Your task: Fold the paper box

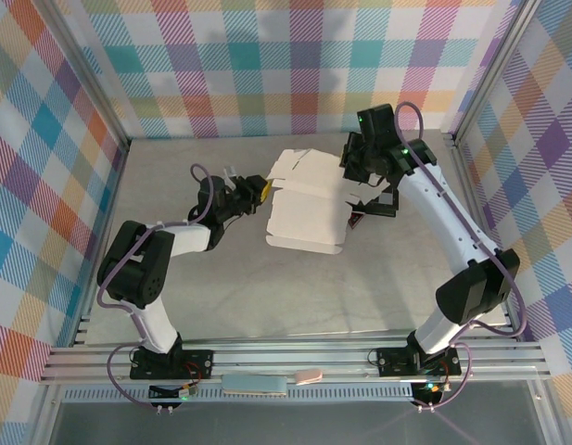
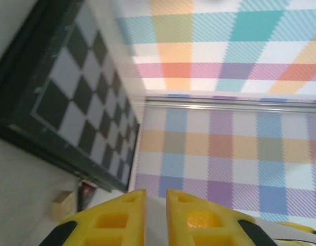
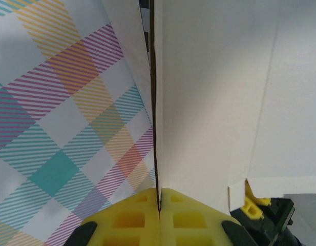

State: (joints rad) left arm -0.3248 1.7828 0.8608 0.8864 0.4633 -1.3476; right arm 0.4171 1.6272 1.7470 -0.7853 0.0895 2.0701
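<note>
The paper box (image 1: pixel 304 218) is barely folded. The right end effector (image 3: pixel 159 199) pinches its panel, and the left end effector (image 2: pixel 156 200) sits slightly parted and empty beside it.

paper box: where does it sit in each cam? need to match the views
top external: paper box at picture centre, just above the middle.
right wrist: its white panels span the right half; the right gripper has its jaws shut on a sheet edge.
left wrist: cannot tell; the white strip beside the checkered board may be it.
Shared landmark: the plaid wall, in all three views.
</note>
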